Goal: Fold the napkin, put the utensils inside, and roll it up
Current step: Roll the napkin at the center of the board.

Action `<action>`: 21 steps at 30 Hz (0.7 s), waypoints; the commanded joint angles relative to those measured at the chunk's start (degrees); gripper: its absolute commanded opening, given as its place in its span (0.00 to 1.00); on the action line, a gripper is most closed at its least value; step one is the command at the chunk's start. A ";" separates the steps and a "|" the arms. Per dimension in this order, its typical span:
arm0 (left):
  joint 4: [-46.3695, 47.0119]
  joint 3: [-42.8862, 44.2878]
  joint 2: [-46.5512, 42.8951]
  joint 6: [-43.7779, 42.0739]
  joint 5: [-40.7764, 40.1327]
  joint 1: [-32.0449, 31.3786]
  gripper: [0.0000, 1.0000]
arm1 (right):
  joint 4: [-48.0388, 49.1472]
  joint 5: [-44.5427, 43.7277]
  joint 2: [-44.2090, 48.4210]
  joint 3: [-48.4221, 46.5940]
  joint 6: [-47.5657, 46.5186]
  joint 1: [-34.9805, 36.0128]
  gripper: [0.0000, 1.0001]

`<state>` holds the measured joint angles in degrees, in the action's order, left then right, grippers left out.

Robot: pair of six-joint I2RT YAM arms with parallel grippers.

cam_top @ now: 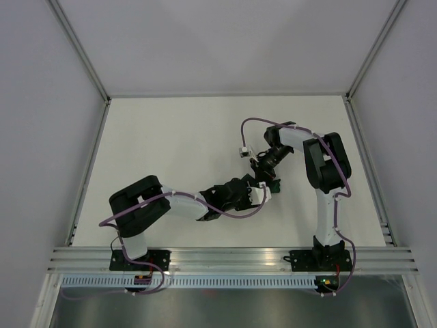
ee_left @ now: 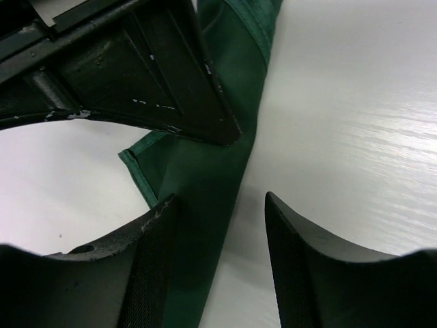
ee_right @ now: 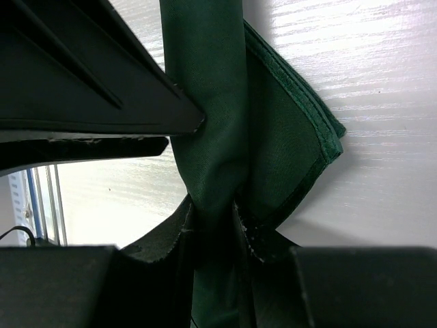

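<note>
The napkin (ee_right: 205,89) is a narrow dark green roll lying on the white table. My right gripper (ee_right: 215,219) is shut on one end of it, where loose hemmed layers (ee_right: 300,137) splay out to the side. Further along the roll (ee_left: 205,198), my left gripper (ee_left: 218,236) is open. Its left finger (ee_left: 153,266) sits against the cloth and its right finger (ee_left: 300,266) stands apart from it over bare table. From above, both grippers (cam_top: 263,183) meet mid-table and hide most of the cloth. The utensils are hidden.
The right gripper's black finger (ee_left: 143,75) crosses the top of the left wrist view. White enclosure walls surround the table (cam_top: 171,137). An aluminium rail (cam_top: 232,258) runs along the near edge, and purple cables (cam_top: 252,123) loop off both arms.
</note>
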<state>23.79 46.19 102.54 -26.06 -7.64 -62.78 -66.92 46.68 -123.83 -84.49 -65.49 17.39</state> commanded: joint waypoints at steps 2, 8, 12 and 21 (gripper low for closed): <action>4.51 2.15 2.31 -3.99 -4.14 0.12 0.59 | 3.55 -6.51 -3.43 0.11 -2.09 -0.69 0.23; 3.98 1.88 4.07 -4.08 -4.49 0.82 0.58 | 3.46 -6.68 -3.70 -0.32 -1.83 -0.86 0.23; 1.53 2.50 4.95 -3.91 -3.61 1.35 0.50 | 3.11 -6.42 -3.96 -0.68 -1.83 -0.95 0.25; -5.85 4.87 5.65 -1.54 1.57 2.49 0.06 | 3.28 -5.81 -1.42 -1.03 -0.08 -0.95 0.46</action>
<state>23.09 49.43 106.39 -28.38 -8.51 -61.30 -68.18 47.13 -124.55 -85.58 -64.05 16.91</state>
